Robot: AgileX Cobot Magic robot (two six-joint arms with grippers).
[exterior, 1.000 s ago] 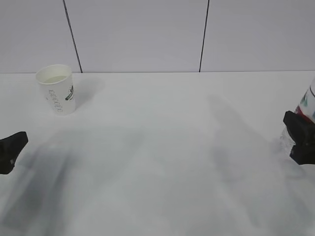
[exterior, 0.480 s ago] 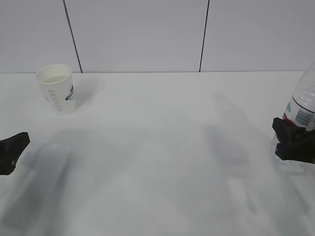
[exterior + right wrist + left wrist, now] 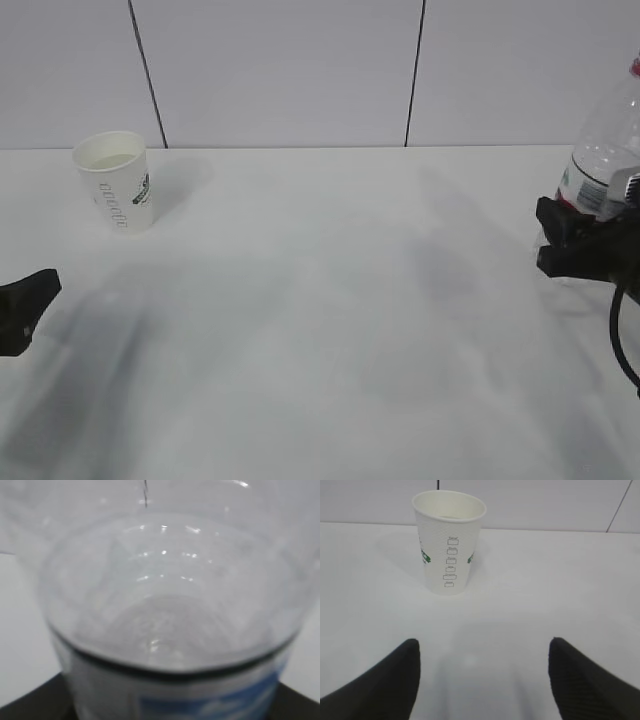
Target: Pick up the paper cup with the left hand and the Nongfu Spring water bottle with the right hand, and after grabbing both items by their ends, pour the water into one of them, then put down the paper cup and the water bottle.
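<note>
Two things matter on the white table (image 3: 330, 330), and we start at the left. The paper cup (image 3: 115, 180) stands upright near the back wall (image 3: 280, 70), with nothing holding it. We see green marks and grey letters running down its side, but they are too small for us to read. In the left wrist view the cup (image 3: 449, 542) also shows a row of little boxes printed down its side, each with a tiny word we cannot read. Its inside is cream.

The left hand (image 3: 482, 680) is low at the left edge, well apart from the cup. Its two black fingers (image 3: 385, 685) stand wide apart with only bare table between them. In the outside view we see just a black tip of it (image 3: 22, 308).

Two thin dark lines run down the grey wall behind the table.

At the far right, the right hand (image 3: 590, 245) grips the Nongfu Spring water bottle (image 3: 605, 150) around its lower part. The bottle is upright, close to the right edge. It is clear with ribs, and its label has white and a bit of green on it. We cannot read any words there. A red ring shows at its neck. In the right wrist view the bottle (image 3: 170, 615) fills almost everything, blurry and see-through, with a blue and white bit of label low down. We cannot tell if water is in it.
</note>
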